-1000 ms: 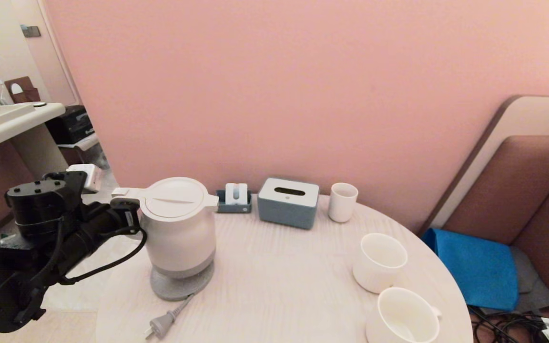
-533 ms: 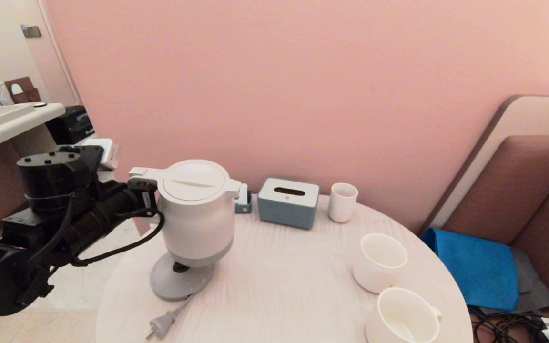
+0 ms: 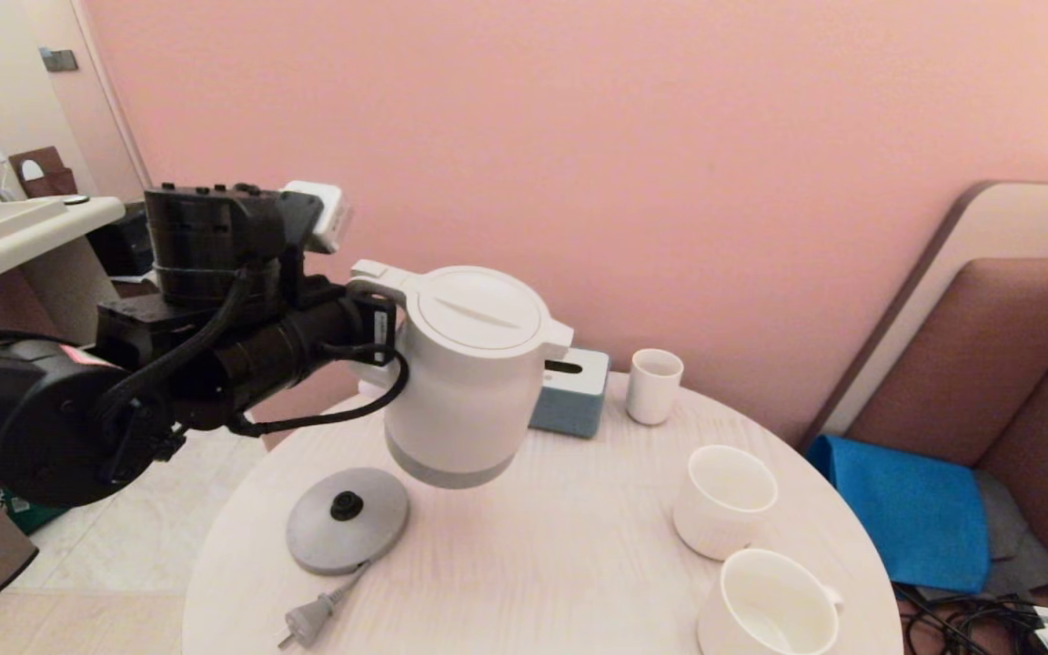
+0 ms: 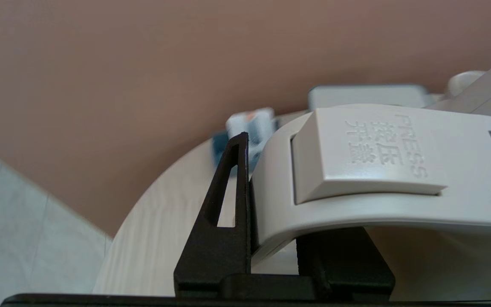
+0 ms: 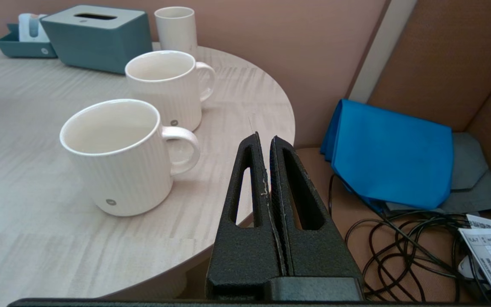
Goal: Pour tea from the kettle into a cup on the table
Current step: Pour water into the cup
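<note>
The white kettle (image 3: 469, 382) hangs in the air above the round pale wood table (image 3: 560, 564), lid closed and slightly tilted, clear of its base. My left gripper (image 3: 378, 332) is shut on the kettle's handle (image 4: 356, 179), with one black finger (image 4: 232, 200) pressed against its side. Two white mugs (image 3: 724, 500) (image 3: 765, 605) stand at the table's right, and both look empty. The near mug (image 5: 117, 157) and far mug (image 5: 164, 87) also show in the right wrist view. No tea is visible. My right gripper (image 5: 264, 138) is shut on nothing, off the table's right edge.
The grey base disc (image 3: 347, 521) and its plug (image 3: 306, 623) lie at the front left. A grey-blue tissue box (image 3: 574, 391) and a handleless white cup (image 3: 654, 386) stand at the back. A blue cloth (image 3: 906, 509) and cables (image 5: 420, 238) lie beyond the right edge.
My left gripper has lifted the kettle off the base disc and carried it up and to the right, towards the mugs. The base disc now lies bare.
</note>
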